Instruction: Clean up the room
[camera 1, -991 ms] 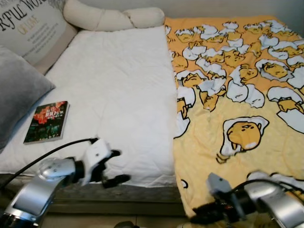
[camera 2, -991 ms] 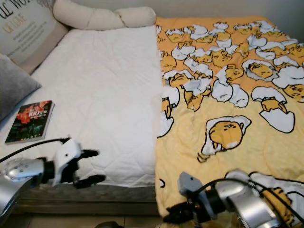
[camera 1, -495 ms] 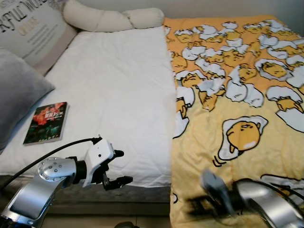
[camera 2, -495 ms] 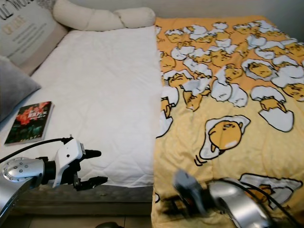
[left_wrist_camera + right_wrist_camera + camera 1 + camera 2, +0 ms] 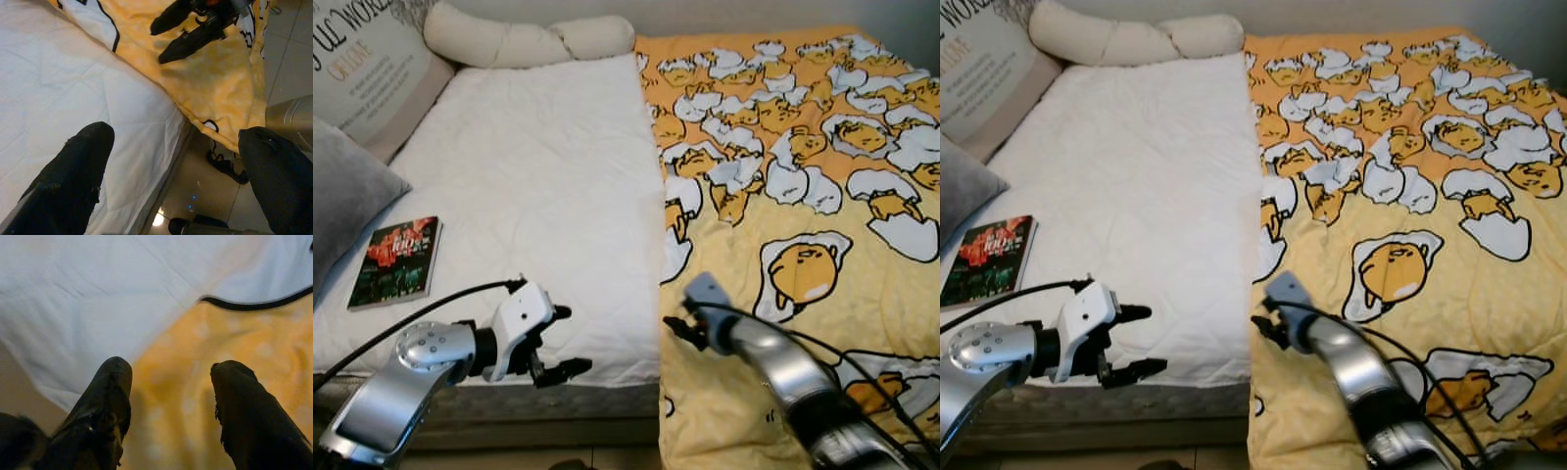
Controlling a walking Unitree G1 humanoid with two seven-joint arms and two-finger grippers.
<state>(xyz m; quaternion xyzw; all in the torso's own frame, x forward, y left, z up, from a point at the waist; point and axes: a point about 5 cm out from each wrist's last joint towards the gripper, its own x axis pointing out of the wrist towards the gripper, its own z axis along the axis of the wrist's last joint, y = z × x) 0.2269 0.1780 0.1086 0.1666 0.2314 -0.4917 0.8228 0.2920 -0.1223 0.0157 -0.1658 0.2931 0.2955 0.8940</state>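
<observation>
A yellow blanket [image 5: 803,196] printed with cartoon eggs covers the right half of the bed. Its left edge lies over the white quilted mattress cover [image 5: 538,186]. My right gripper [image 5: 672,327] hovers at that edge near the bed's front, open, fingers [image 5: 110,401] spread over the yellow cloth [image 5: 195,396] beside the white cover. My left gripper [image 5: 571,341] is open above the front edge of the white cover, holding nothing. In the left wrist view the right gripper [image 5: 181,27] shows over the blanket's corner. A book [image 5: 396,262] with a dark red cover lies at the bed's left.
A grey pillow [image 5: 342,201] and a printed cushion [image 5: 362,59] lean at the left. A cream knotted bolster [image 5: 529,39] lies along the head of the bed. Tiled floor [image 5: 288,63] and a dark shoe [image 5: 225,165] are below the bed's front edge.
My right arm reached in from near the bed's front edge and swung left to the blanket's left edge. The left gripper stayed about where it was. The camera shifted slightly.
</observation>
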